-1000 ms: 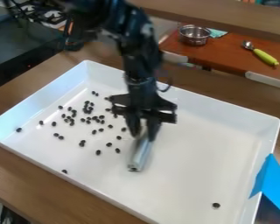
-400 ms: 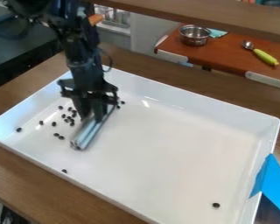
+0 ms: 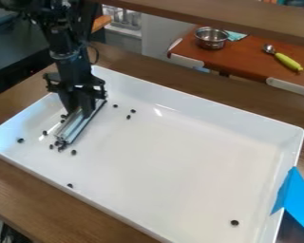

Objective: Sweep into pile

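At the left part of the white tray (image 3: 174, 166), the black gripper (image 3: 80, 114) points down, shut on a silvery bar (image 3: 81, 122) that lies slantwise low over the tray floor. Small black pieces (image 3: 74, 152) gather around the bar's near end, and a few show along its left side. Single pieces lie apart: one at far left (image 3: 20, 140), one by the front edge (image 3: 70, 185), one at the right (image 3: 234, 222), and several just right of the gripper (image 3: 133, 111). The bar and gripper may hide more pieces.
Blue tape (image 3: 295, 199) is stuck over the tray's right wall. Behind, a red-brown side table (image 3: 243, 57) holds a metal bowl (image 3: 212, 38) and a scoop with a green handle (image 3: 286, 61). A wooden shelf edge (image 3: 224, 18) crosses the top.
The gripper has moved left with the bar, from the tray's middle to its left part. Scattered pieces there were pushed left or are now hidden, and a few have ended up behind to its right.
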You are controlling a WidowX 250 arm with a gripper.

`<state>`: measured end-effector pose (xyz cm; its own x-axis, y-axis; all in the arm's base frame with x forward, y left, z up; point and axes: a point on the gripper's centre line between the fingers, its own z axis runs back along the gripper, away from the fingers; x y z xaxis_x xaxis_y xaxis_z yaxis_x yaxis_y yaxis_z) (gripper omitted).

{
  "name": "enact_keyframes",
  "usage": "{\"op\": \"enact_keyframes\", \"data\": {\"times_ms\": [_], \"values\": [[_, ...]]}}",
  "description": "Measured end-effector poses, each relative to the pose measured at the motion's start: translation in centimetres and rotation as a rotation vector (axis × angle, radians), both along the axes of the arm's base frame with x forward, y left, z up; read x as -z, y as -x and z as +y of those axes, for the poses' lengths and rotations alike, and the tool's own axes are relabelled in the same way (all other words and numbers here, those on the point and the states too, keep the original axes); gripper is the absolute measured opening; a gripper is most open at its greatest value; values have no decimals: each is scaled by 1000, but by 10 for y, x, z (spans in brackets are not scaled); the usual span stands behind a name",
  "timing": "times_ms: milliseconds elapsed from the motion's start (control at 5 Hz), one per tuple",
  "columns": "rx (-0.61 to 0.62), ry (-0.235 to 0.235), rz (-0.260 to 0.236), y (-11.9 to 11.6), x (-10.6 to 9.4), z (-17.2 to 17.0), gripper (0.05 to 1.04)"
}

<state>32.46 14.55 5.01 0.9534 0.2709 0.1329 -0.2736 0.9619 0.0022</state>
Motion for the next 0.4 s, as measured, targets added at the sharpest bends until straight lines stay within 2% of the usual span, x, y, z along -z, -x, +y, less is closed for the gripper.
{"op": "enact_keyframes", "data": {"times_ms": [200, 400], "values": [[-14, 25, 55, 10, -9, 19, 349], [10, 112, 70, 15, -16, 8, 349]]}}
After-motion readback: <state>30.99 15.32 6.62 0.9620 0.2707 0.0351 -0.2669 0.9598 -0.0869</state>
